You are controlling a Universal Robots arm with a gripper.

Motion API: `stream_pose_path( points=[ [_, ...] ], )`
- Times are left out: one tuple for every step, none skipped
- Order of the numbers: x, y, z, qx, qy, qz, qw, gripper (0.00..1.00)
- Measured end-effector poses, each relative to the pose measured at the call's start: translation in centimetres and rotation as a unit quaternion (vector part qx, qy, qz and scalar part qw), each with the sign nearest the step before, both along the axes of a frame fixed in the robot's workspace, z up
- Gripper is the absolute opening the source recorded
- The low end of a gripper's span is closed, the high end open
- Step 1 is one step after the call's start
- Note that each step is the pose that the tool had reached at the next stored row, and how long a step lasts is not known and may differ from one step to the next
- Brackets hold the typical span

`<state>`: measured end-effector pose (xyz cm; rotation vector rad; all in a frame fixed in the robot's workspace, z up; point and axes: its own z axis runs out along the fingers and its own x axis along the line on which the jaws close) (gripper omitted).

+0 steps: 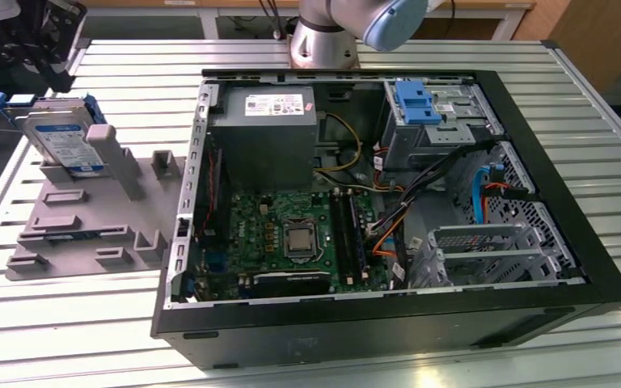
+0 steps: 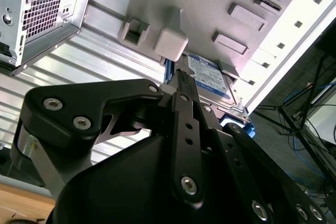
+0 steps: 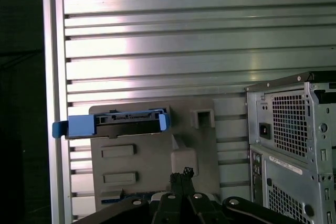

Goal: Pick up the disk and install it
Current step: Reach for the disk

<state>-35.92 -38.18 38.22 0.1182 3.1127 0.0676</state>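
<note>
Exterior view looks down on the case (image 1: 397, 319); both wrist views share the fixture (image 3: 152, 163) (image 2: 210, 3).

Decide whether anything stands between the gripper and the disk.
Nothing visible fills that gap. The gripper hangs over the grey fixture. The fixture's upright post is close by, beside the disk standing in the fixture.

The blue-framed silver disk (image 1: 62, 141) leans on edge in the grey fixture (image 1: 86, 214).
</note>
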Motion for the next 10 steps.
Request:
stream_pose_path(
  points=[
    [-0.02,0.0,0.0,0.0,0.0,0.0,1.0,0.11],
    [-0.06,0.0,0.0,0.0,0.0,0.0,1.0,0.11],
    [-0.11,0.0,-0.01,0.0,-0.0001,0.0,1.0,0.11],
    [-0.17,0.0,0.0,0.0,0.0,0.0,1.0,0.11],
    [-0.24,0.0,0.0,0.0,0.0,0.0,1.0,0.11],
    [-0.32,0.0,0.0,0.0,0.0,0.0,1.0,0.11],
    [-0.39,0.0,0.0,0.0,0.0,0.0,1.0,0.11],
    [-0.46,0.0,0.0,0.0,0.0,0.0,1.0,0.11],
    [-0.54,0.0,0.0,0.0,0.0,0.0,1.0,0.11],
    [-0.61,0.0,0.0,0.0,0.0,0.0,1.0,0.11]
  ],
)
